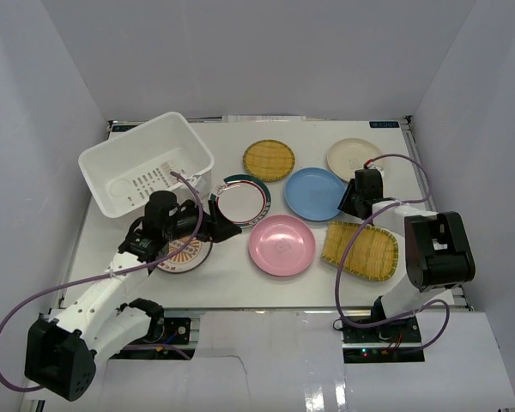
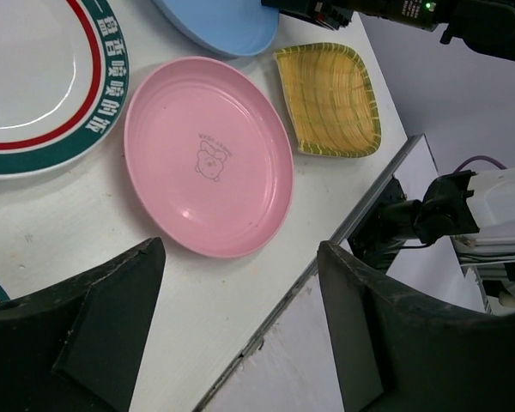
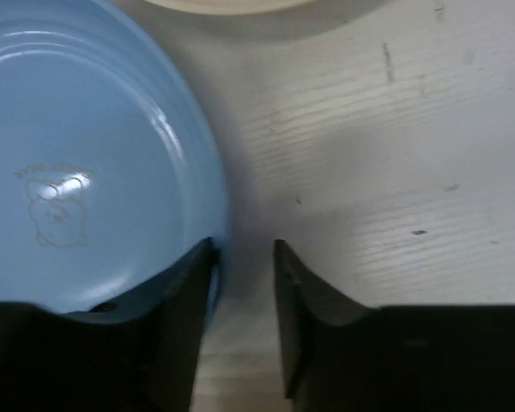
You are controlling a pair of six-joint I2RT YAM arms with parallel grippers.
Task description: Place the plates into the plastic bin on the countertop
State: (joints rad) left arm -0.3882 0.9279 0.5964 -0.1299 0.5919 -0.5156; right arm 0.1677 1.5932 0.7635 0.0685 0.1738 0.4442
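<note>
Fingers [image 3: 172, 343] of R arm straddle blue plate [image 3: 69, 154] rim, not clenched yet: thin bite, slip risk.
One finger sits over the plate's inside, the other on bare counter [image 3: 395, 129] outside, w/ a gap showing, so nothing is grasped. Closing this far out on the rim, plate may tilt & drop on lift, or skid toward pink plate [image 2: 206, 154]. Cream plate [image 1: 354, 156] lies near. L fingers [image 2: 94, 343] are spread wide, empty, raised by pink plate & green-and-red-rimmed plate [image 2: 34, 86]. Plastic bin [image 1: 192, 140] is far L, no plate inside. L arm sits btwn bin & blue plate, so arms may clash. Square woven plate [image 2: 330, 99], round woven plate [image 1: 268, 160], sunburst plate [image 1: 187, 255] lie on counter.
</note>
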